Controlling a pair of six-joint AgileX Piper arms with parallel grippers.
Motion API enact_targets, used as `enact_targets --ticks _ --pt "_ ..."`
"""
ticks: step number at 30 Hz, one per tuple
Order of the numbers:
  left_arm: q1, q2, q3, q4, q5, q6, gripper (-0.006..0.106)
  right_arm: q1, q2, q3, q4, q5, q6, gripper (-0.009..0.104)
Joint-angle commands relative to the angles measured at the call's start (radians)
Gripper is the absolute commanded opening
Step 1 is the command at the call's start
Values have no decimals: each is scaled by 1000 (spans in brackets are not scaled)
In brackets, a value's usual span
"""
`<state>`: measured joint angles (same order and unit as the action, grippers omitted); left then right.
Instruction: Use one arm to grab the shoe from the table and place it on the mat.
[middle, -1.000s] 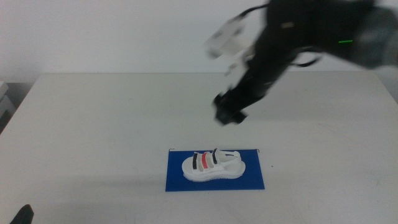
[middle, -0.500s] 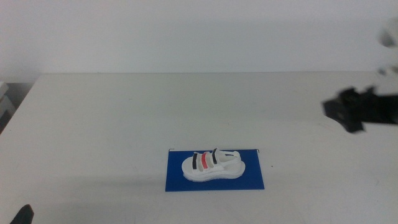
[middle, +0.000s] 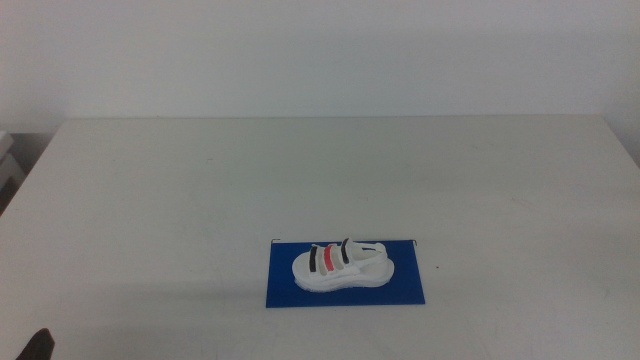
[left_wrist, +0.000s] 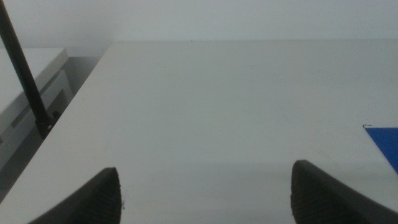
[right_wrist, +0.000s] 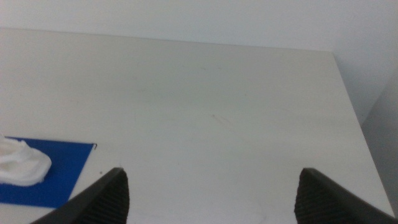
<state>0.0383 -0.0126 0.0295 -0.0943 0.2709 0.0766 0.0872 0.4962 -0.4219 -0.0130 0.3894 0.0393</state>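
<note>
Resting upright on the mat (middle: 345, 287), fully inside its dark-blue edges, near the front of the worktop (middle: 200, 180): the shoe (middle: 341, 266), so placement looks done. Nothing touching it. Left gripper (left_wrist: 205, 193) parked low at the front left corner, fingers (left_wrist: 93, 199) wide and empty. Right gripper (right_wrist: 211, 193) still moving well above the worktop at the front right, fingers (right_wrist: 93, 199) equally wide, empty, shoe heel just visible from the wrist. To finish well: keep both arms clear, avoid any sweep back over the mat that could nudge the sandal. Thick white sole, looks foamy and light; black and red straps arching over the top. Mat thin, flat, matte. Worktop plain, smooth, off-white
</note>
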Motion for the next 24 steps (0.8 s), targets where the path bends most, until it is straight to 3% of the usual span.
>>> enact_targets --ticks 1,5,15,24 --pt "-4 -10 7 -8 -80 -5 94 -7 -56 21 -13 -77 -3 71" --pt "-4 -10 7 -8 -80 -5 94 -7 -138 81 -16 -77 -3 71" --pt "-4 -10 7 -8 -80 -5 94 -7 -352 223 -94 -77 -3 71" --pt "-4 -10 7 -8 -80 -5 94 -7 -536 344 -97 -80 -3 71"
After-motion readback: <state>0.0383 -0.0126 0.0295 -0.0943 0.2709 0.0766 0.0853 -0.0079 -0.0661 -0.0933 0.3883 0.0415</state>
